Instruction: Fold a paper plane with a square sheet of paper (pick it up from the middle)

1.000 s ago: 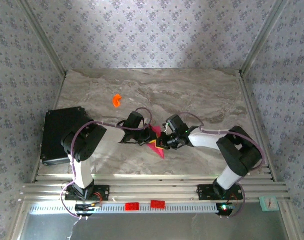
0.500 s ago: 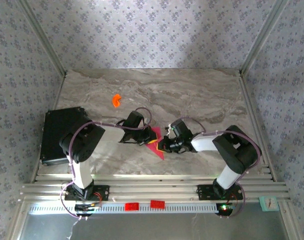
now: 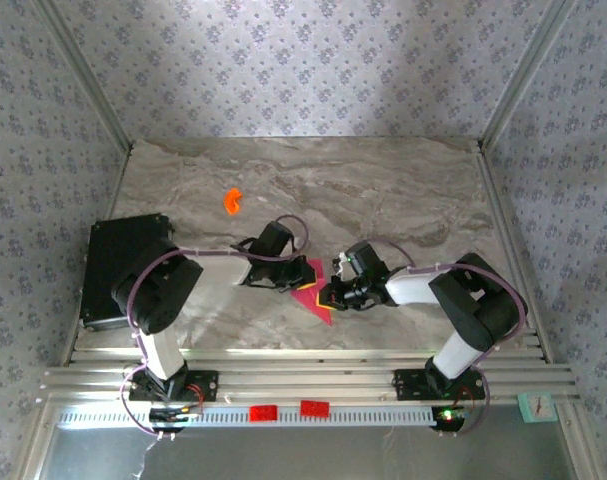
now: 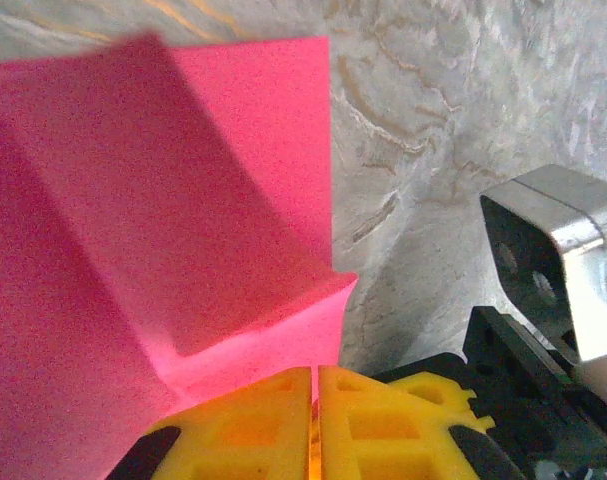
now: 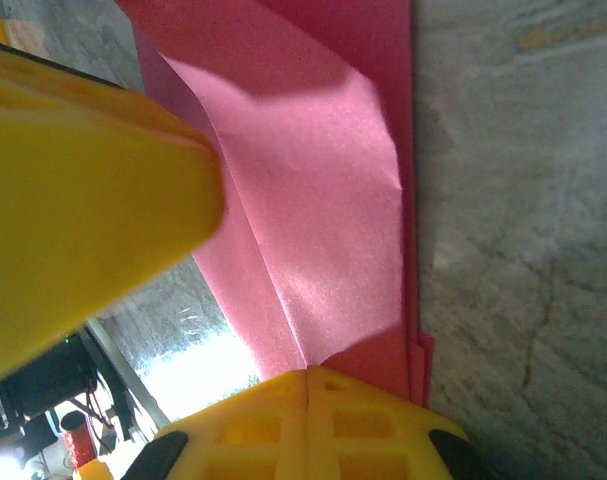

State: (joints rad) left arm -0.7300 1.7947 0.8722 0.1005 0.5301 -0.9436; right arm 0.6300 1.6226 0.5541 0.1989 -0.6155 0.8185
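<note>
The square sheet of paper (image 3: 313,296) (by now a folded pink wedge, no longer a flat square) sits on the marble table (image 3: 403,190) near the front middle, between your two grippers. Over the last second your left gripper (image 3: 299,272) has risen a little at the sheet's upper part, while your right gripper (image 3: 332,296) has drawn back a little toward the near edge. Both tools look narrow. In the right wrist view the yellow fingers (image 4: 383,410) meet with only a seam between them and the pink edge runs into that seam, so I judge that the right gripper is pinching the paper, while the left is slightly open. The left wrist view shows one flap standing up off the layer beneath, not pressed down. That reads as a fold in progress with loose creases, well short of a finished dart. If you pull unevenly, the thin sheet could slip or tear.
</note>
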